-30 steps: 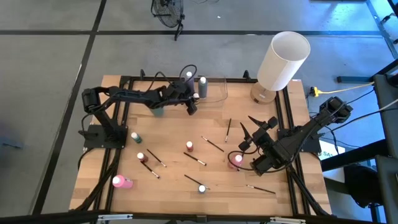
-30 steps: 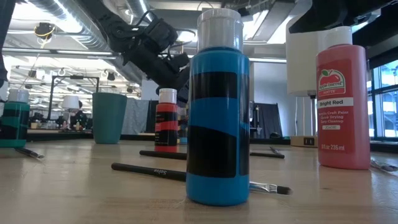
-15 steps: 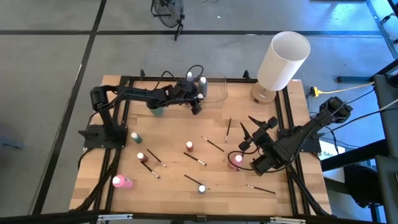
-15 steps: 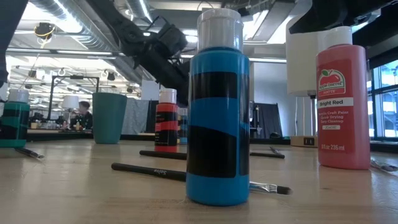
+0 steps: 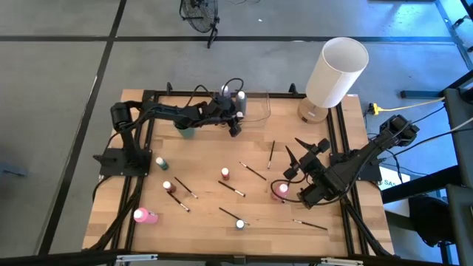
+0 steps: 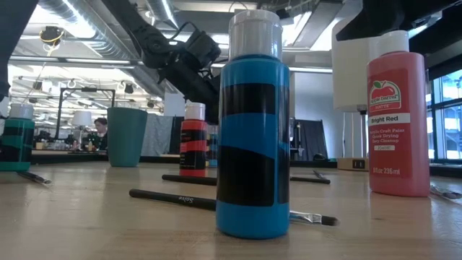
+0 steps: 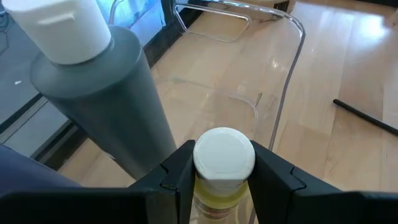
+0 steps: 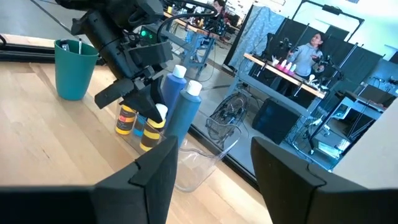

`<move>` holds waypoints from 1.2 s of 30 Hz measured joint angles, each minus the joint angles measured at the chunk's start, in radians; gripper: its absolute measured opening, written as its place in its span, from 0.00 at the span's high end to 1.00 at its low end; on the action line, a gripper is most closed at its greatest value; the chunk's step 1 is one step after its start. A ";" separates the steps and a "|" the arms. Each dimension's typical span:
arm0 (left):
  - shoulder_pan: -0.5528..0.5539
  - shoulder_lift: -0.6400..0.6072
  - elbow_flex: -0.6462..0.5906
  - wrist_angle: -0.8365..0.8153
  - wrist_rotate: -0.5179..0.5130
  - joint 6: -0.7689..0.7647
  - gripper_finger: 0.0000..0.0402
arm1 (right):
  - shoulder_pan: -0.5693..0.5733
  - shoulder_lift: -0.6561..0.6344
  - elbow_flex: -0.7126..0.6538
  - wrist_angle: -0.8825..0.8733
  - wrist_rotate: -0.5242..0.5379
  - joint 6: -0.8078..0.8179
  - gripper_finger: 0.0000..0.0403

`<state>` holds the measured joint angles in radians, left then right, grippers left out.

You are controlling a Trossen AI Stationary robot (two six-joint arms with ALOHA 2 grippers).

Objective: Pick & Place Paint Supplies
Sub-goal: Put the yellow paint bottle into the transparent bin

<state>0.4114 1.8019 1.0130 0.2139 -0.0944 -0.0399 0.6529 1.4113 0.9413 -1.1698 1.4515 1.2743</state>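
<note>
My left gripper (image 5: 233, 118) reaches over the clear container (image 5: 255, 107) at the table's far edge and is shut on a yellow paint bottle (image 8: 152, 134) with a white cap. A grey bottle (image 7: 99, 93) and another yellow bottle (image 8: 126, 119) stand upright in the container beside it. More paint bottles stand on the table: red (image 5: 225, 174), green (image 5: 161, 162) and pink (image 5: 144, 216). Dark paintbrushes (image 5: 255, 172) lie flat among them. My right gripper (image 5: 297, 150) hovers open over the table's right side with nothing between its fingers. My left gripper pinches the yellow bottle at its white cap (image 7: 224, 155) between the two fingers (image 7: 177, 171), one on each side. The fingers slant down at it from the table's left. The bottle is upright inside the container; whether its base stands on the floor I cannot tell.
A teal cup (image 5: 187, 131) stands just left of the container, under my left arm. A large white cylinder (image 5: 336, 72) leans at the far right corner. A red-pink bottle (image 5: 280, 190) stands close under my right arm. A blue bottle (image 6: 253, 137) fills the low view.
My left gripper has carried the yellow bottle toward the table's right edge and slightly down, closer to the grey bottle in the container. The bottle has stayed upright in the hold.
</note>
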 joint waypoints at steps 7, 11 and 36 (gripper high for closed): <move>-0.001 0.005 0.000 0.005 0.000 0.000 0.72 | 0.000 0.000 0.000 0.001 0.000 0.000 0.49; -0.001 0.005 0.000 0.005 0.000 -0.001 0.72 | 0.000 0.000 0.000 0.001 0.000 0.000 0.49; -0.001 0.005 -0.026 0.033 0.015 -0.025 0.72 | 0.000 0.000 0.000 0.001 -0.015 -0.004 0.49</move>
<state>0.4103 1.8069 0.9871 0.2469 -0.0795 -0.0647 0.6529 1.4114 0.9413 -1.1687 1.4364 1.2705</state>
